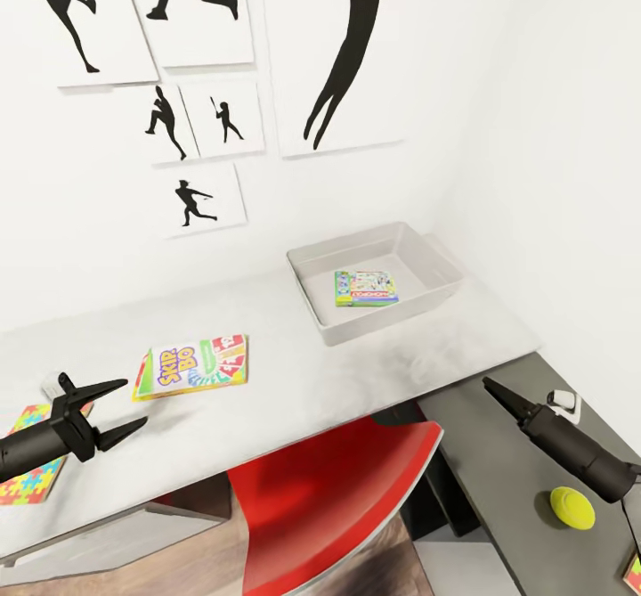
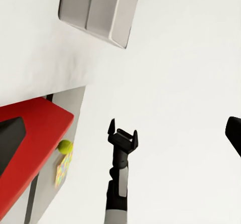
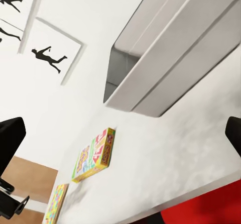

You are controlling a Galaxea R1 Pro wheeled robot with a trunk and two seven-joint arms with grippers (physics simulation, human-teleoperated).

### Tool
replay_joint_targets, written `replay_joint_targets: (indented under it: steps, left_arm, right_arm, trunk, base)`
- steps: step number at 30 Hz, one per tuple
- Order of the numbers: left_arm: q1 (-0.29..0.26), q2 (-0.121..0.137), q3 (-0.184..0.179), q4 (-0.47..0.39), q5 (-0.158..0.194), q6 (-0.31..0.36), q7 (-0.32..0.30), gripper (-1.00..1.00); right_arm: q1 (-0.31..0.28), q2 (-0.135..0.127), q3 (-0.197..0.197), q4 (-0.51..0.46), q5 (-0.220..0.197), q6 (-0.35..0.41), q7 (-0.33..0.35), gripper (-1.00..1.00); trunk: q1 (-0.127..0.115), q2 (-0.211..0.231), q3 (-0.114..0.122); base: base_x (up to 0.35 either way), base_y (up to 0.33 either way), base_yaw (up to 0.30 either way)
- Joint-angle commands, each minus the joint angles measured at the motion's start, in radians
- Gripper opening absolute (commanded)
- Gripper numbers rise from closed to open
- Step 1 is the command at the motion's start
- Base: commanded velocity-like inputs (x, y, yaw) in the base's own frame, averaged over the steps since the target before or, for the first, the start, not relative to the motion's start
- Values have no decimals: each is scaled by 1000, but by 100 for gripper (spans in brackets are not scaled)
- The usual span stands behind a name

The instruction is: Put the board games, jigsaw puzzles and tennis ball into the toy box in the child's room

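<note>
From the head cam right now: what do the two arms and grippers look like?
Both are matte black. The left gripper has two long pointed fingers tapering to sharp tips on a blocky black mount, with a small white-and-grey part behind it. The right gripper tapers to a point from a thick black cylindrical forearm carrying a small white clip-like piece. A thin black cable shows by the right arm; no markings visible.

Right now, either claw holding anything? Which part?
Nothing held. Left claw is open and empty beside the puzzle; right claw is open and empty too.
</note>
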Motion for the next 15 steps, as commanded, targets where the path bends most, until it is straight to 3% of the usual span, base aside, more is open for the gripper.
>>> replay_joint_targets:
  steps: [1, 15]
  left_arm:
    - [-2, 1, 2, 2, -10, 0, -13, 100]
    - [-2, -15, 17, 8, -66, -1, -18, 100]
  right_arm:
    - [-1, 0, -1, 0, -3, 4, 1, 100]
    - [-1, 1, -1, 0, -3, 1, 1, 100]
  trunk:
    - [1, -2, -1]
    - [1, -2, -1]
  base:
    - [0, 0, 14]
    - [0, 0, 3]
